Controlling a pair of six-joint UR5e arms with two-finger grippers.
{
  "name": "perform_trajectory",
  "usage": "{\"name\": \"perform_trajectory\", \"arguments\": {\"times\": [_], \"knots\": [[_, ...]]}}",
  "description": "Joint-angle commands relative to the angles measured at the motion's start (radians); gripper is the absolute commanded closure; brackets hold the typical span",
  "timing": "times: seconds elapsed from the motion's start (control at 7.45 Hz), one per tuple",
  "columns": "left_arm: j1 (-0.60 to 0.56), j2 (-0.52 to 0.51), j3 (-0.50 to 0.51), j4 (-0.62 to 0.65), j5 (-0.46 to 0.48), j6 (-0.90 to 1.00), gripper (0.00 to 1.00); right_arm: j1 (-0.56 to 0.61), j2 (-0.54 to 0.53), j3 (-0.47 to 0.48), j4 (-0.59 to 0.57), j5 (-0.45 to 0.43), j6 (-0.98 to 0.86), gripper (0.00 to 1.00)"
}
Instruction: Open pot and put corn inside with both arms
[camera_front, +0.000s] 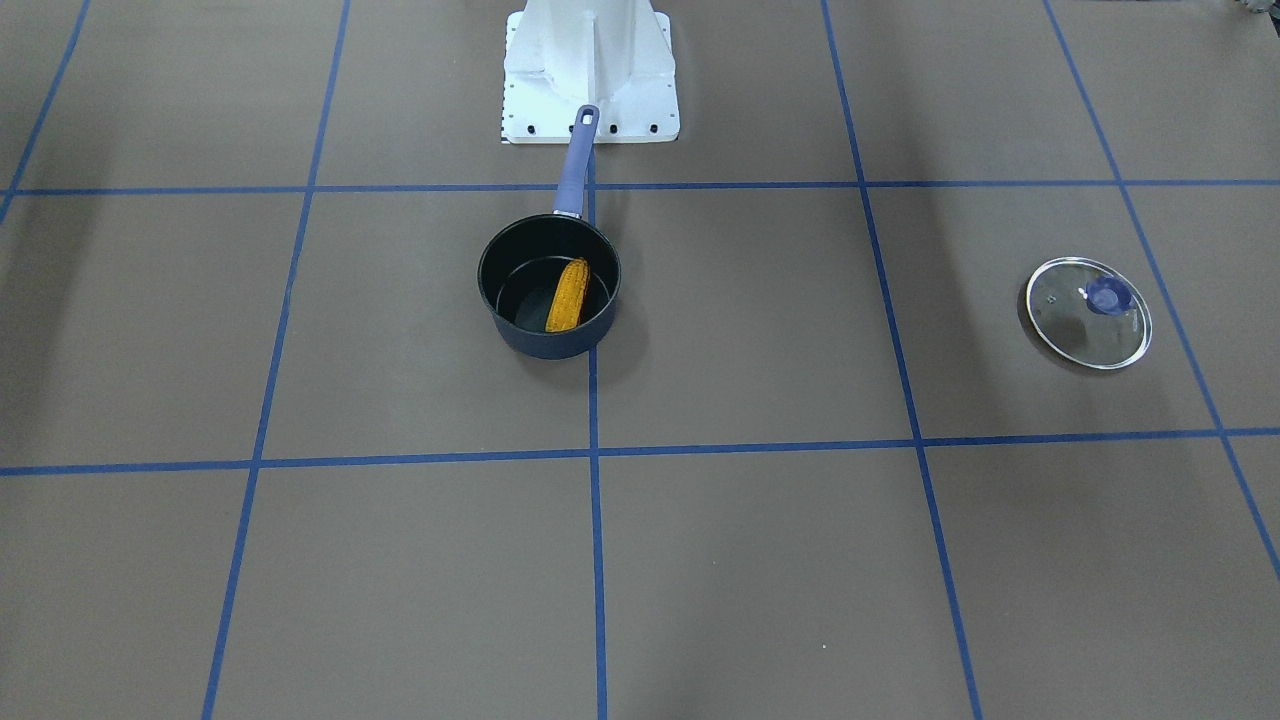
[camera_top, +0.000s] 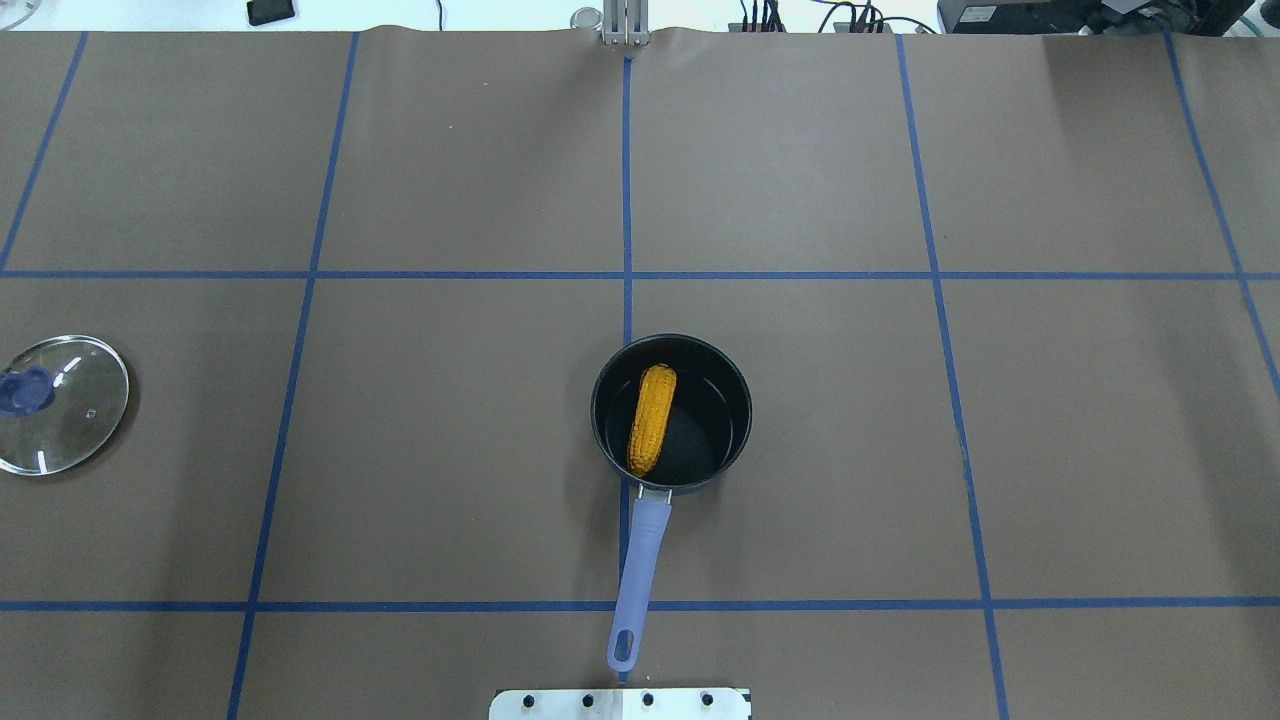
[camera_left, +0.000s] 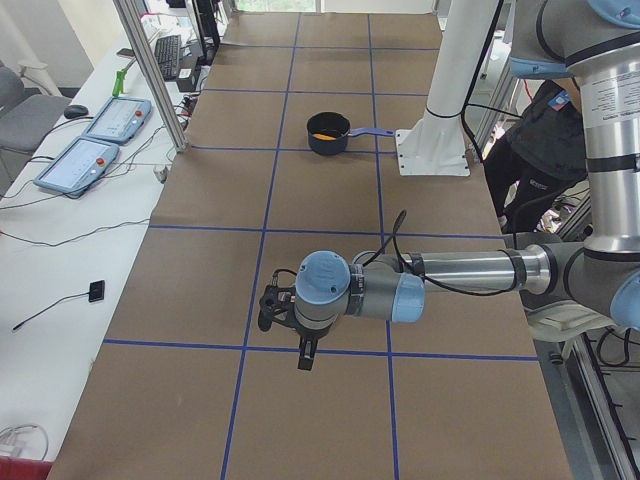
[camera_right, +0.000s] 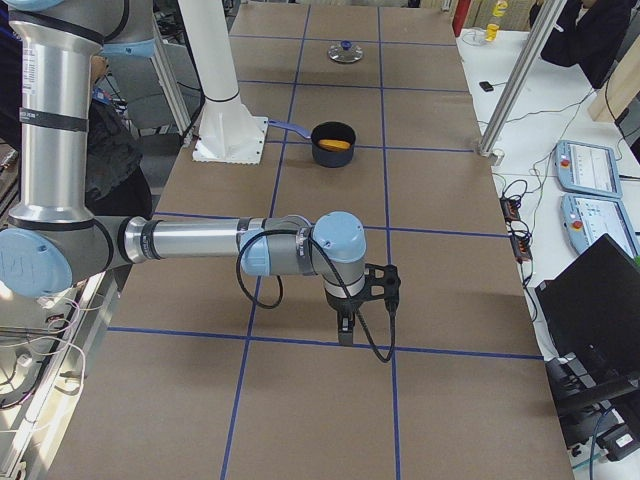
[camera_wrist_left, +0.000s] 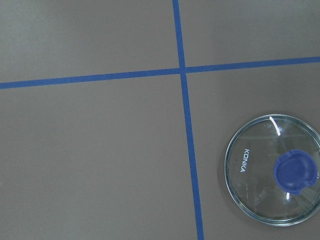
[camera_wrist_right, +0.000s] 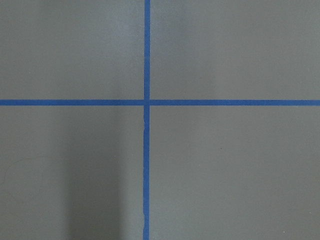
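- Closest to the side cameras are the two arms: the left arm (camera_left: 450, 272) reaches out low over the table (camera_front: 400, 560) at one end and the right arm (camera_right: 190, 240) does the same at the other, both well apart from the pot.
- Left gripper (camera_left: 280, 312) hangs above the brown table near the lid. Neither lid nor corn is in it, but from this side angle I cannot tell whether its jaws are spread or pressed together.
- Right gripper (camera_right: 383, 284) hangs over a crossing of blue tape lines (camera_wrist_right: 146, 102). It carries nothing of the task either, and again I cannot tell how its jaws stand (its wrist camera shows only table and tape).
- Pot (camera_front: 540, 345) stands open mid-table, just in front of the white pedestal (camera_front: 590, 70), with its handle (camera_front: 575, 165) pointing back at it.
- Corn (camera_front: 567, 295) lies inside the pot, leaning against the inner wall.
- Lid (camera_front: 1065, 325) rests flat on the table, knob (camera_front: 1108, 294) up, far out on the robot's left side and well apart from the pot.
- Progress, as I judge it: pot opened and corn in, so both parts look done and nothing seems left.
- Count: one pot, one lid, one corn cob, two arms, two grippers.
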Motion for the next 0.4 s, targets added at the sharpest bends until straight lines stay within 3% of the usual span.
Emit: {"name": "perform_trajectory", "arguments": {"times": [0.0, 0.27], "knots": [[0.000, 0.004, 0.000, 0.000, 0.000, 0.000, 0.02, 0.000, 0.000, 0.000, 0.000, 0.002, 0.000, 0.00], [0.000, 0.008, -0.001, 0.000, 0.000, 0.000, 0.02, 0.000, 0.000, 0.000, 0.000, 0.004, 0.000, 0.00]]}}
